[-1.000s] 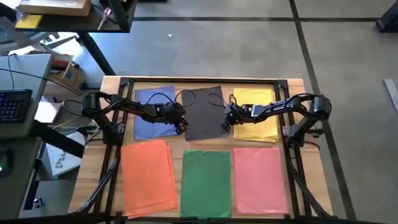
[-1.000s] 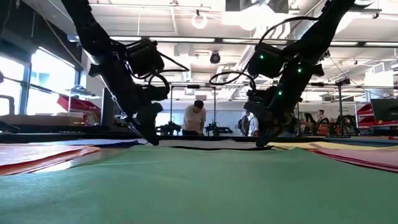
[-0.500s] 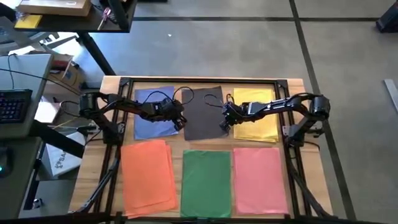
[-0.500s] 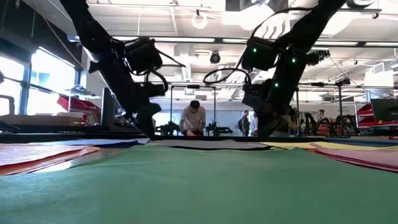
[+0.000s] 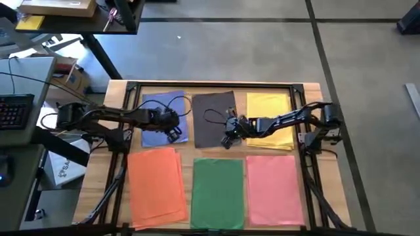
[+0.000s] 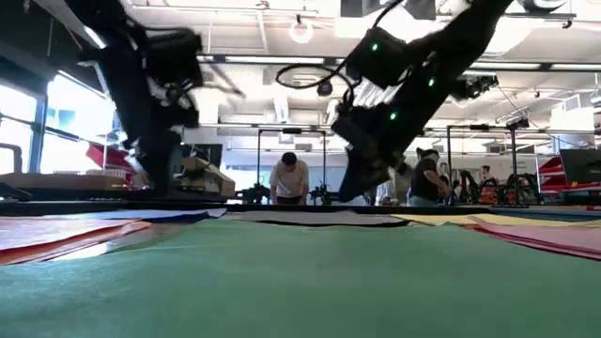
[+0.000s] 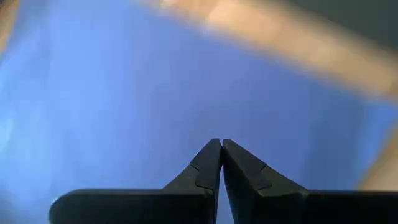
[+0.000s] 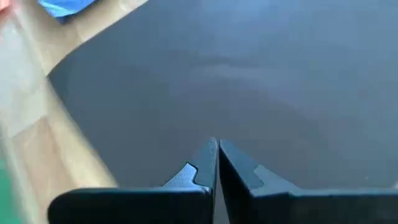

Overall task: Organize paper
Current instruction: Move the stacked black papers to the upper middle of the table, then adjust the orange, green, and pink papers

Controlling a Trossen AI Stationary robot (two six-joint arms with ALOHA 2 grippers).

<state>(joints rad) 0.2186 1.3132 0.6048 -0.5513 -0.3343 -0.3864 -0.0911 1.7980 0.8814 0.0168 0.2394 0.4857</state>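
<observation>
Six stacks are laid out on the worktop [image 5: 314, 92]: blue paper [image 5: 154, 105], dark grey paper [image 5: 211, 115] and yellow paper [image 5: 269, 108] in the far row, orange paper [image 5: 155, 183], green paper [image 5: 217, 190] and pink paper [image 5: 274, 187] in the near row. The right gripper [image 5: 228, 136] is held w/ fingers pressed shut and empty; dark grey paper lies directly under and ahead of them, approx. at its near edge. The left gripper [image 5: 172, 133] is also closed on nothing, w/ blue paper beneath its fingers. Step judged: squaring up the far-row stacks, sorting mostly done. Next move prob. calls for fingertips set down on the sheet and a gentle nudge so the grey edges are aligned w/ neighbours.
</observation>
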